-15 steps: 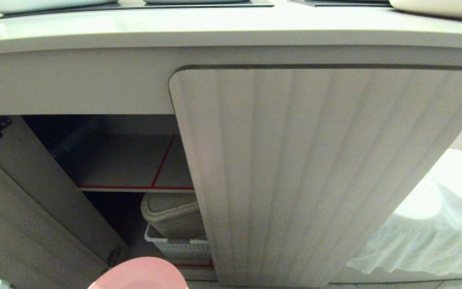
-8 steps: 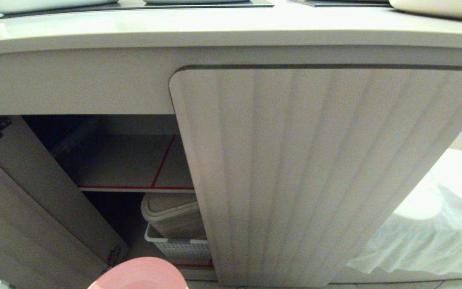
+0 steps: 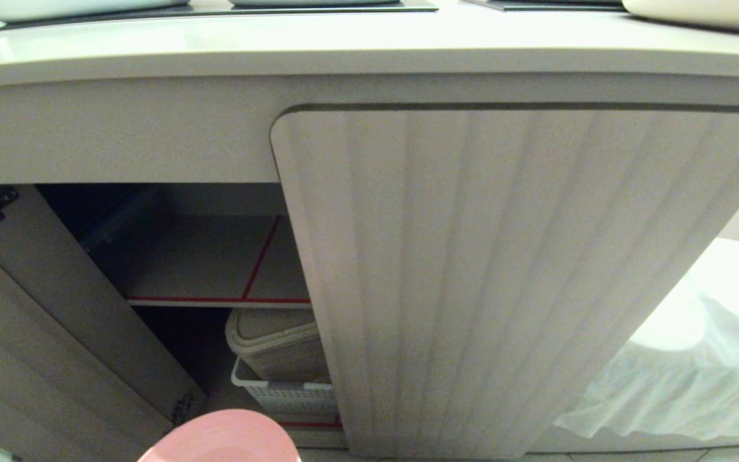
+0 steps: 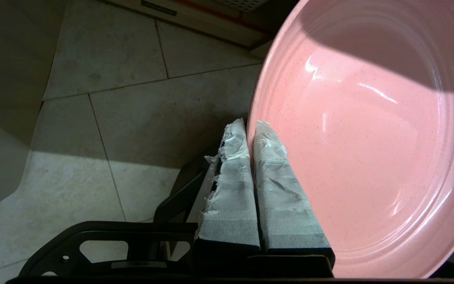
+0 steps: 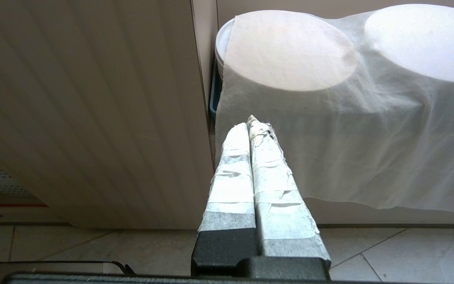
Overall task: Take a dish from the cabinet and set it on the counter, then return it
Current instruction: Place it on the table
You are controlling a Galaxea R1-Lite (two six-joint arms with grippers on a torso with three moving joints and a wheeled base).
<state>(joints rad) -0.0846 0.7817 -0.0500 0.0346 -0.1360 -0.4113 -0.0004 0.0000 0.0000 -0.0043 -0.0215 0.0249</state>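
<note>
**Head view: plate held low, desk high above it**

Head view shows the pink plate at the bottom edge of the picture, below the open left side of the cabinet, while the desk runs across the top of the picture, above the cabinet front. So the plate sits low and the desk lies up and forward of it; that rise is what the coming move turns on, judging by the task.

In the left wrist view the left hand is pressed together on the rim of the plate, its taped fingers pinching the edge. The plate hangs clear over the tiled floor, its face turned toward the camera and spreading away from the grip to one side. Being held by one edge only, it may tip as it is raised.

The right hand is parked, fingers pressed together on nothing, pointing at a white cloth draped beside the shut cabinet door. The left arm already has the plate, so it is the one to carry on.
</note>
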